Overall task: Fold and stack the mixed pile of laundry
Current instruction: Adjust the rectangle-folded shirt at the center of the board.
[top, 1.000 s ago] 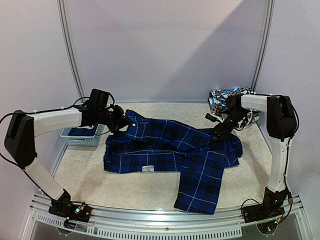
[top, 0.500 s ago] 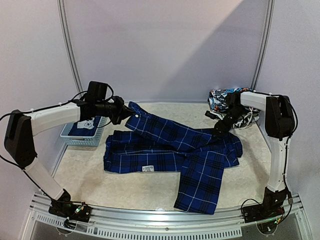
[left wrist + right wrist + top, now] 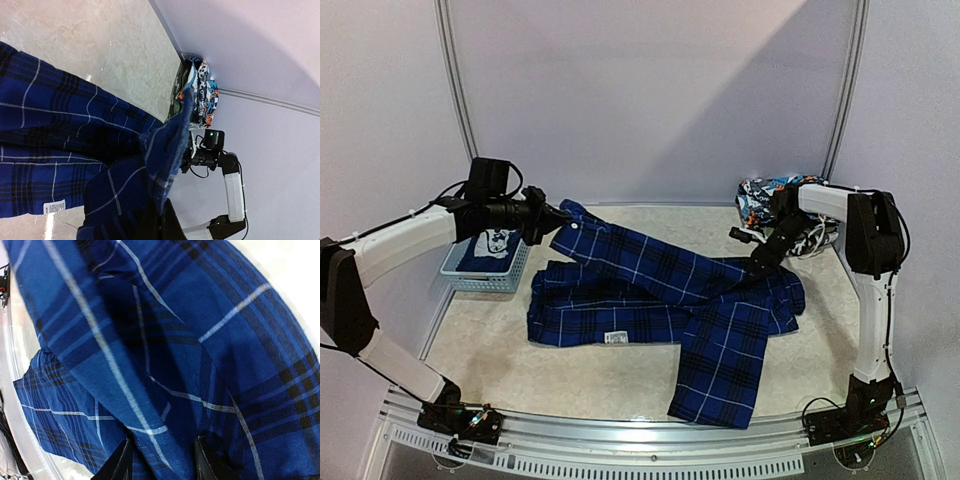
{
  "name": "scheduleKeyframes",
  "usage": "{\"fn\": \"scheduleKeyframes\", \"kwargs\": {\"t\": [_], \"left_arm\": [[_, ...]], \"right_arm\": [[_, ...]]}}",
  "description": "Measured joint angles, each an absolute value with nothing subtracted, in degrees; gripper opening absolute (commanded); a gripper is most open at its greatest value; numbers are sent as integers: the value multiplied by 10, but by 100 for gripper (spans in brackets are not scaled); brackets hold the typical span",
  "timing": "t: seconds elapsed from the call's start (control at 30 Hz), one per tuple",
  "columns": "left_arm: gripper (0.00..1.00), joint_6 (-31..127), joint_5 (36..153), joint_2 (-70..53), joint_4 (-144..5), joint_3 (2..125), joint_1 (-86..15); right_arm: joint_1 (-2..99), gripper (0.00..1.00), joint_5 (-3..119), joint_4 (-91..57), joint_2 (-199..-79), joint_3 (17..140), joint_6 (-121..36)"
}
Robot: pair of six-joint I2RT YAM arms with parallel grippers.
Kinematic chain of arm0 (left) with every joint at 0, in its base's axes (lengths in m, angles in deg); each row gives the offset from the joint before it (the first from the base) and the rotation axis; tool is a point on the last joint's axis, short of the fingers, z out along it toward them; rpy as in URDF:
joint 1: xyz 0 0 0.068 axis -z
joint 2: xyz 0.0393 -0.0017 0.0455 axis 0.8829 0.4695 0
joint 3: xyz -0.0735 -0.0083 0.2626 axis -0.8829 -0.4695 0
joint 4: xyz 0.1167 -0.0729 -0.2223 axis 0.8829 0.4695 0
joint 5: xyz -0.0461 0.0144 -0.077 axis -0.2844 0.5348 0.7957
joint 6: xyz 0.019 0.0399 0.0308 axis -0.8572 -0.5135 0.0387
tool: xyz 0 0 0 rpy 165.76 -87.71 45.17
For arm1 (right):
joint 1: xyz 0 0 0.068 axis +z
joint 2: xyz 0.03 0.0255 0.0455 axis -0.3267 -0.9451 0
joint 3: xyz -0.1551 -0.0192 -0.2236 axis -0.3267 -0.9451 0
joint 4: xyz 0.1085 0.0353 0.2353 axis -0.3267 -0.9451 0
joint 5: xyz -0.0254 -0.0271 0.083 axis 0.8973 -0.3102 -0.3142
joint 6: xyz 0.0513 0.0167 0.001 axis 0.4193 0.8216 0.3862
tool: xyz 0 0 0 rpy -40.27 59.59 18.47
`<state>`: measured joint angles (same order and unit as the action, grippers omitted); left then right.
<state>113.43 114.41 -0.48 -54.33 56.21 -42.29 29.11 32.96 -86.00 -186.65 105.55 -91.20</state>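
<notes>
The blue-and-black plaid shirt (image 3: 660,300) lies spread across the table, one sleeve reaching toward the front edge. My left gripper (image 3: 555,216) is shut on its back-left corner and holds that corner up off the table; in the left wrist view the cloth (image 3: 125,165) hangs from the dark fingers (image 3: 170,225). My right gripper (image 3: 761,260) sits on the shirt's right edge, its two fingers (image 3: 121,460) closed around a raised fold of plaid (image 3: 160,405). A navy T-shirt (image 3: 496,246) lies in the basket. A colourful printed garment (image 3: 770,193) is bunched at the back right.
The light-blue slotted basket (image 3: 480,272) stands at the left edge, below my left arm. Purple walls close in the back and both sides. A metal rail (image 3: 650,430) runs along the table's front edge.
My left gripper has risen and drawn back to the left, pulling the shirt's corner up with it. My right gripper's jaws have closed in on the fold at the shirt's right edge.
</notes>
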Motion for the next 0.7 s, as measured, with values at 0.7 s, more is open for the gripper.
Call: {"fn": "scheduleKeyframes", "kwargs": {"t": [0.7], "left_arm": [[0, 888, 1101, 157, -375, 580, -458]], "right_arm": [[283, 51, 330, -897, -1906, 1099, -938]]}}
